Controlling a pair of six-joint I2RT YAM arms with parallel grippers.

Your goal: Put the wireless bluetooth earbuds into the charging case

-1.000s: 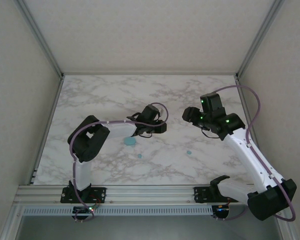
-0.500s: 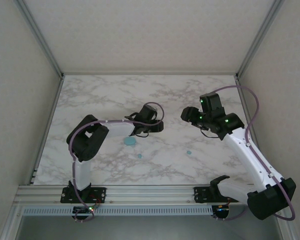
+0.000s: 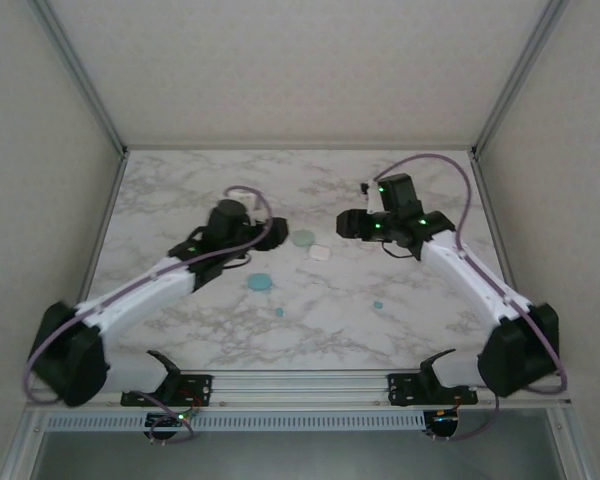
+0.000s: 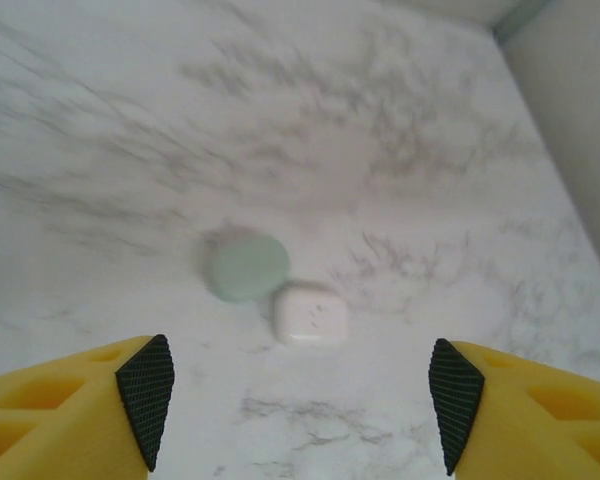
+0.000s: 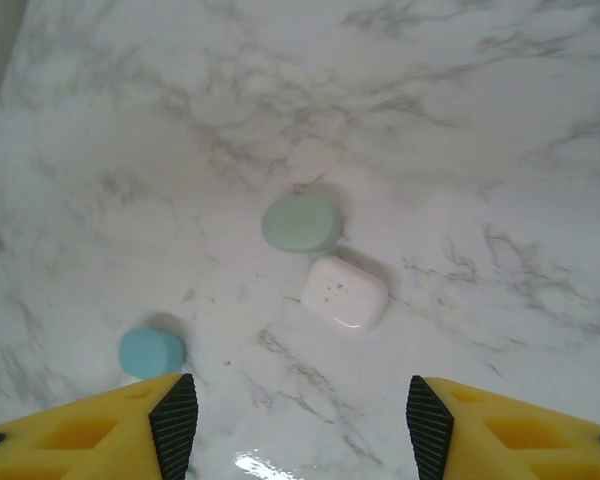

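Marble worktop (image 3: 180,200): carries three rounded cases and two loose earbuds.
Earbuds: one tiny teal bud (image 3: 278,312) lies just in front of the teal case (image 3: 260,284). A second bud (image 3: 378,305) lies off to the right. Both are well apart from the far cases.
Far cases: the pale green case (image 4: 248,266) and the white case (image 4: 310,316) sit just beside each other, perhaps touching, between the two arms. Their lids look shut.
Left jaws: spread, nothing between them, facing that pair.
Right jaws: spread and empty, facing the same pair from the other side.
Step, by my judgement: choosing a case to steady and open.
Doing it well: straddle one case squarely, grip its lower half, and leave the lid free for the other arm.
Risk: a smooth shell may skid and nudge its neighbour.
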